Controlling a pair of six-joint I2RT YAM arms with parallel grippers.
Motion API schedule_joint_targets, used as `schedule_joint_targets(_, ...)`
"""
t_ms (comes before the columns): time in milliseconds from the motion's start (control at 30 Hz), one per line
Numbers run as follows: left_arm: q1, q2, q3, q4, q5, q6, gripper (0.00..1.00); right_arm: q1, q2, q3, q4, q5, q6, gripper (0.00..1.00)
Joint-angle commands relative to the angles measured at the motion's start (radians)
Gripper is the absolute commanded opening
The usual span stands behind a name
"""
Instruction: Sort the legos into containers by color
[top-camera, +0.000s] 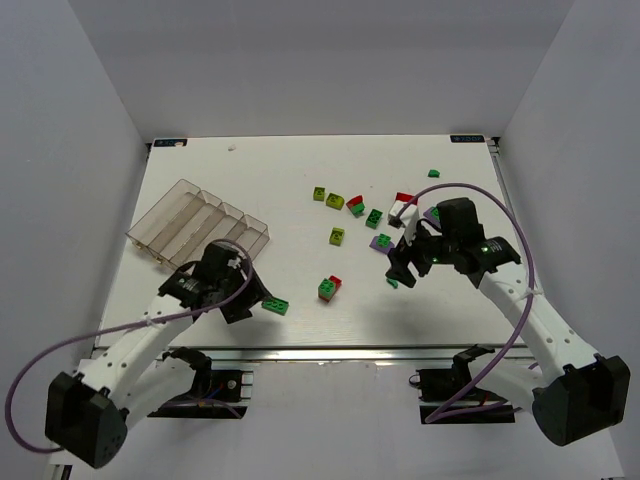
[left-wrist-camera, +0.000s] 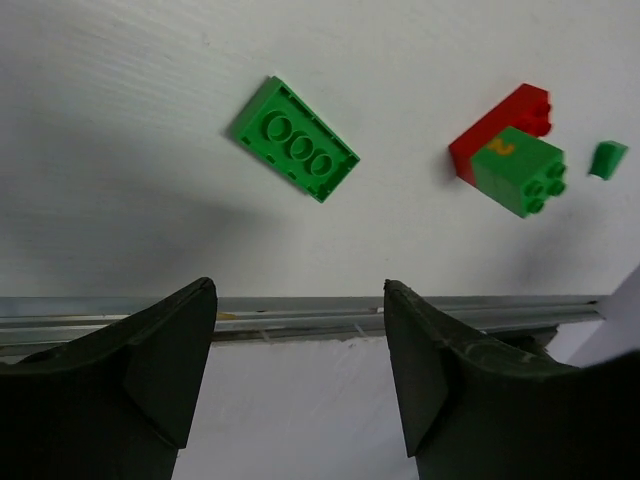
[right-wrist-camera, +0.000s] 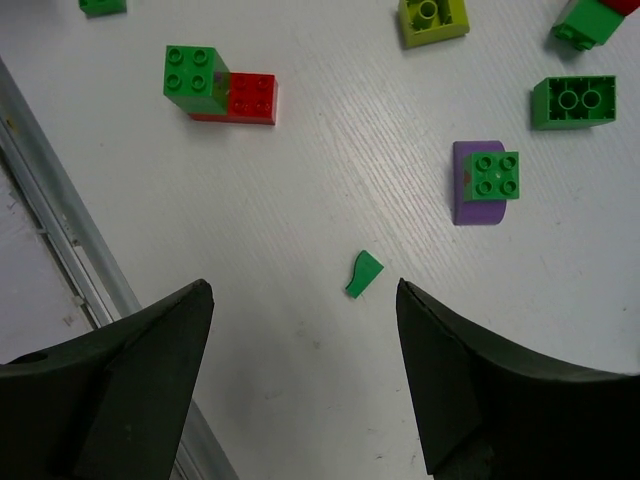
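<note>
The clear divided tray (top-camera: 195, 225) stands at the left. My left gripper (top-camera: 248, 298) is open and empty beside a flat green brick (top-camera: 275, 306), which lies ahead of its jaws in the left wrist view (left-wrist-camera: 296, 139). A green brick joined to a red one (top-camera: 330, 287) sits mid-table. My right gripper (top-camera: 405, 270) is open and empty above a tiny green piece (right-wrist-camera: 364, 274), which lies just ahead of its fingertips. A green brick on a purple one (right-wrist-camera: 483, 180) lies beyond it. Several green, yellow-green and red bricks (top-camera: 356, 206) are scattered further back.
The table's metal front rail (left-wrist-camera: 300, 308) runs just under my left fingertips. It also shows in the right wrist view (right-wrist-camera: 60, 215). A lone small green brick (top-camera: 434, 173) lies near the back right. White walls enclose the table.
</note>
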Motion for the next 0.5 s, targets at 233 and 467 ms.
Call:
schedule_joint_targets(233,-0.294,0.411,0.185,0.023,-0.299,-0.485,0.88,0.005,-0.038,-0.029,0.099,0.11,0.091,0.79)
schedule_joint_targets(467,-0.342,0.58,0.331,-0.083,-0.441,-0.609,0.89,0.003,-0.074,-0.055,0.112,0.125,0.089,0.8)
